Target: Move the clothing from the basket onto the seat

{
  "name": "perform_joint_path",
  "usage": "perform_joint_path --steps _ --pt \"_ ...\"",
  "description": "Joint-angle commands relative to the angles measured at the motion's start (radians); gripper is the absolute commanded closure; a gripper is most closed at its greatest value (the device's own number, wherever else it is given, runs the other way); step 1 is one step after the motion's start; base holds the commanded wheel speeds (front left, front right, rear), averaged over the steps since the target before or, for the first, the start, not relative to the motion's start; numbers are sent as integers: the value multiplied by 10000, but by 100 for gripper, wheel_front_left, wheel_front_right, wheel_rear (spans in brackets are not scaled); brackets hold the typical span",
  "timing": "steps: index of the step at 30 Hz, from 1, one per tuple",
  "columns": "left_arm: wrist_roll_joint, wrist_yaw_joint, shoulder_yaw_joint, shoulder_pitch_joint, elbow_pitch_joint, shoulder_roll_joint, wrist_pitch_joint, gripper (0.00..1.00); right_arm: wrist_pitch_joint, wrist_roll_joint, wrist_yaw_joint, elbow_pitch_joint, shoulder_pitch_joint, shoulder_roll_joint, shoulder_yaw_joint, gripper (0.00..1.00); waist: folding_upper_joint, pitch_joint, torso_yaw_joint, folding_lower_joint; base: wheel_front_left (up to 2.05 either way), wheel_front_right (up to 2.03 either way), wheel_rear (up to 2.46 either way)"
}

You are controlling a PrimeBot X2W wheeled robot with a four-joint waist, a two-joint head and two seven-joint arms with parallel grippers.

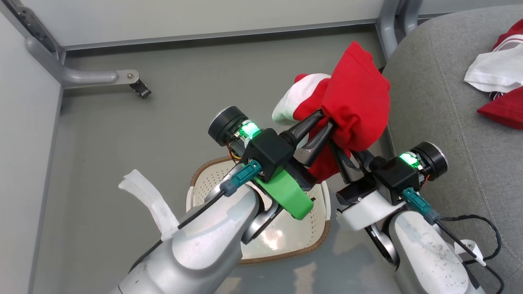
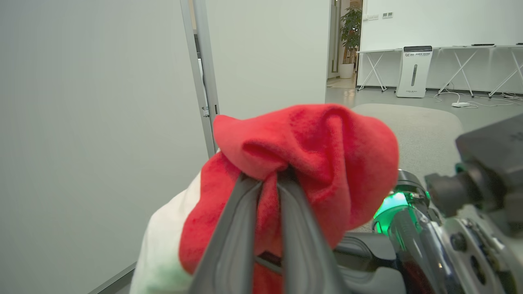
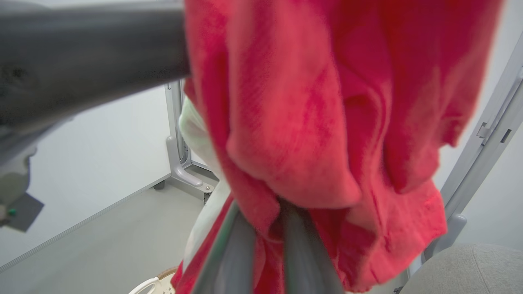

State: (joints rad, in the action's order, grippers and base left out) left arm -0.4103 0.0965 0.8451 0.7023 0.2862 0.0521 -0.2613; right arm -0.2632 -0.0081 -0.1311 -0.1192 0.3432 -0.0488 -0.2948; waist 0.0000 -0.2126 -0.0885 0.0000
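A red garment with a white panel [image 1: 351,98] hangs bunched in the air above the cream basket [image 1: 282,241] on the floor. My left gripper [image 1: 325,120] is shut on its red cloth [image 2: 302,151], a fold pinched between the fingers [image 2: 233,228]. From the right my right gripper [image 1: 339,153] is also shut on the same garment [image 3: 310,122], the cloth draped over its fingers [image 3: 300,249]. The grey seat [image 1: 445,134] lies to the right, with more red and white clothing [image 1: 500,81] lying on it.
Grey metal frame legs [image 1: 88,75] and white partition walls border the grey floor behind the basket. A black cable [image 1: 486,241] trails over the seat's front near my right forearm. A white strap [image 1: 149,200] sticks out from my left forearm.
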Motion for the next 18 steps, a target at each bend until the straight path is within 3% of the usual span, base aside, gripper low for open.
perform_joint_path --steps 1,16,17,18 --pt "46 -34 -29 128 21 -14 -41 100 -22 69 7 -23 -93 -32 29 100 0 8 11 0 0 0 0" --pt "251 -97 -100 149 165 41 -43 100 -22 281 9 -6 -63 -32 -15 100 0 -60 67 0 0 0 0" --pt "272 -108 -108 149 176 42 -43 96 -22 290 7 -8 -65 -32 -10 100 0 -62 68 0 0 0 0" --pt "284 -160 -135 158 186 43 -44 0 -22 297 9 -9 -64 -32 -4 100 0 -69 73 0 0 0 0"
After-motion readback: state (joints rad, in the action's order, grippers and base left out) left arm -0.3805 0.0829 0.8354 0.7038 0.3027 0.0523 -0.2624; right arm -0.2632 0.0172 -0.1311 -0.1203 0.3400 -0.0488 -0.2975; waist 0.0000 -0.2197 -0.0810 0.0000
